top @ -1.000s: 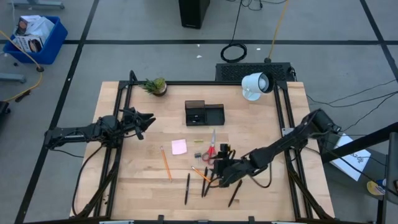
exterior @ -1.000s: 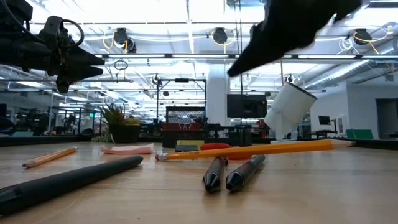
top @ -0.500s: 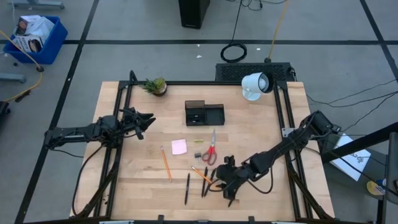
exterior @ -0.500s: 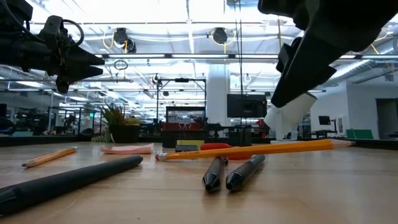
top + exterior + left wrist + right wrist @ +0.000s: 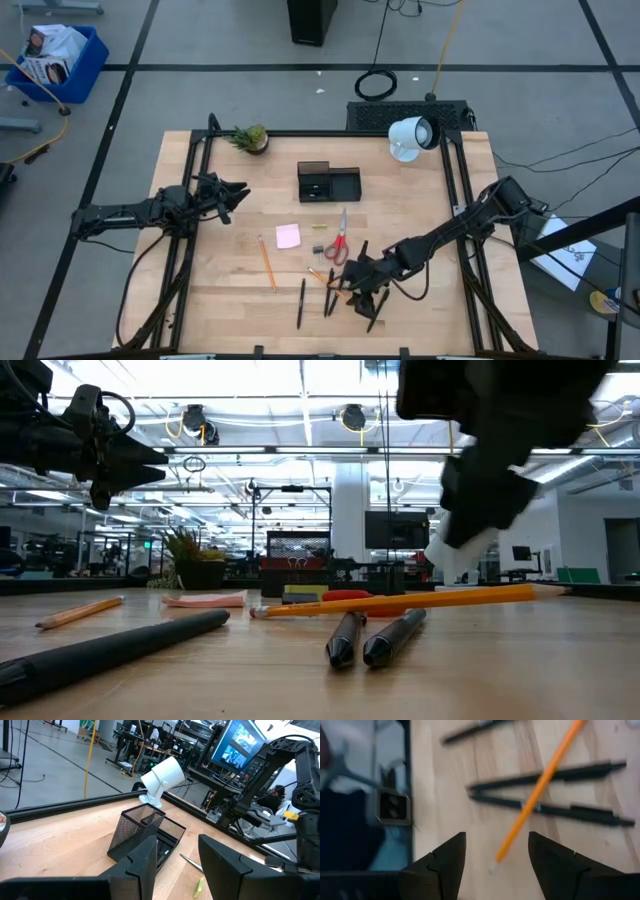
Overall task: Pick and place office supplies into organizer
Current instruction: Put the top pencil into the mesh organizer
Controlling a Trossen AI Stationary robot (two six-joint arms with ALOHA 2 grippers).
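My right gripper (image 5: 355, 290) is open and hovers above the pens near the table's near edge. In its wrist view, its fingers (image 5: 496, 842) stand either side of an orange pencil (image 5: 537, 800) that lies across two black pens (image 5: 545, 780). In the low view the gripper (image 5: 485, 500) hangs clear of the wood. Red-handled scissors (image 5: 340, 240), a pink sticky pad (image 5: 288, 236), another pencil (image 5: 267, 262) and a lone pen (image 5: 301, 303) lie flat on the table. The black organizer (image 5: 328, 183) stands toward the far side. My left gripper (image 5: 235, 195) waits open, left of it.
A white lamp-like device (image 5: 410, 137) stands at the far right corner and a small potted plant (image 5: 250, 137) at the far left. Another black pen (image 5: 377, 312) lies partly under my right arm. Bare wood lies between the organizer and the sticky pad.
My right gripper has come down from beside the scissors toward the pens and pencil, shifting a little toward the near edge. Nothing on the table has moved.
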